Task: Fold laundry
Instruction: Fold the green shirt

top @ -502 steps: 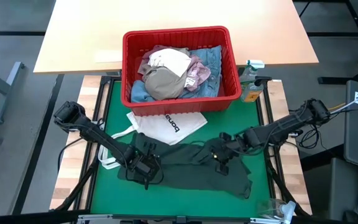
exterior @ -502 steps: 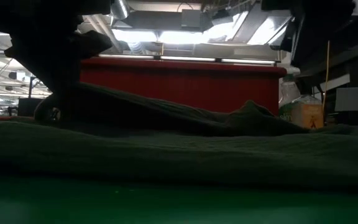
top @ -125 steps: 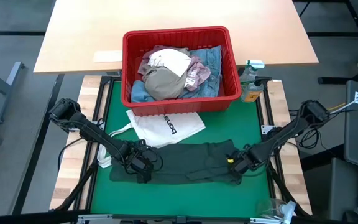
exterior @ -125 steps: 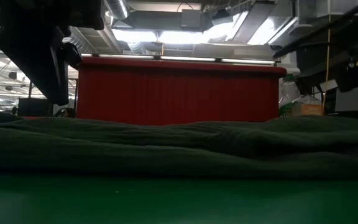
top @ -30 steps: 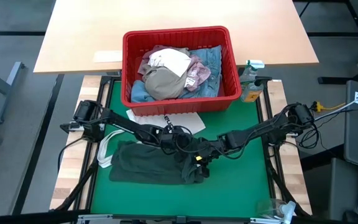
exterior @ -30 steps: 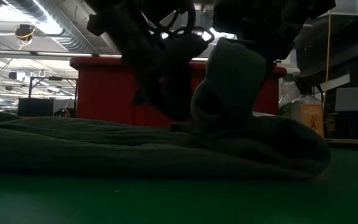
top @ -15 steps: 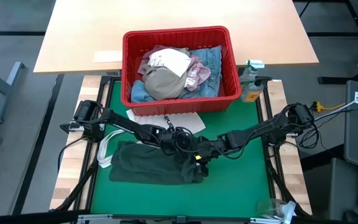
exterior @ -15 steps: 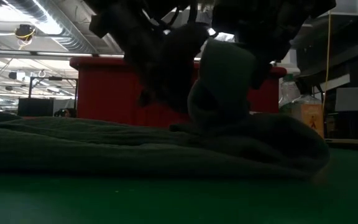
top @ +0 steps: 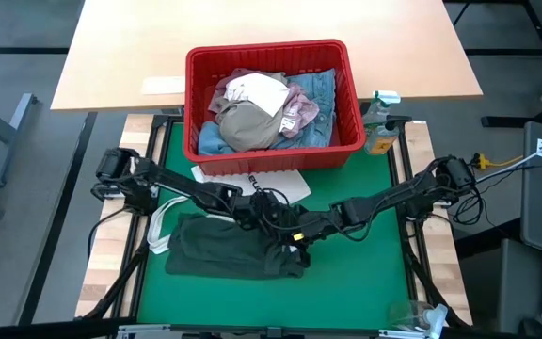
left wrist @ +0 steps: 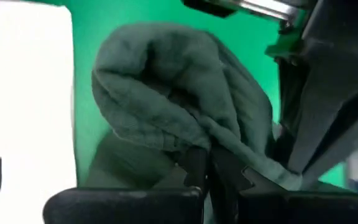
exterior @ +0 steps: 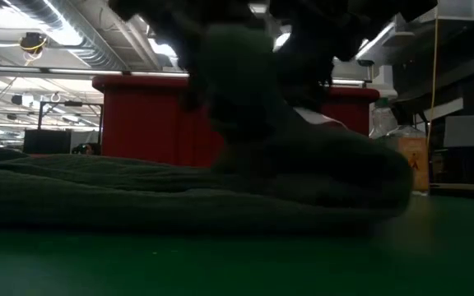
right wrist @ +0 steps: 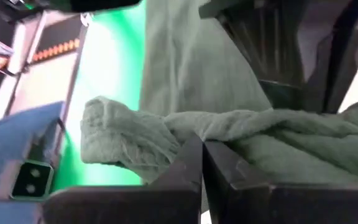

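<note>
Left gripper (top: 269,215) jaws just clamped onto soft dark green top (top: 219,250) beside right gripper (top: 294,233), likewise pinching; handover or fold imminent.

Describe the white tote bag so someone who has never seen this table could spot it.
Find the red basket at the far end of the green mat. The white tote bag lies flat just in front of it, partly under the arms. It is the only white item with black lettering.

The green tabletop (top: 365,259) carries a dark green top (top: 224,250), white tote bag (top: 285,182) and red basket (top: 271,155).
</note>
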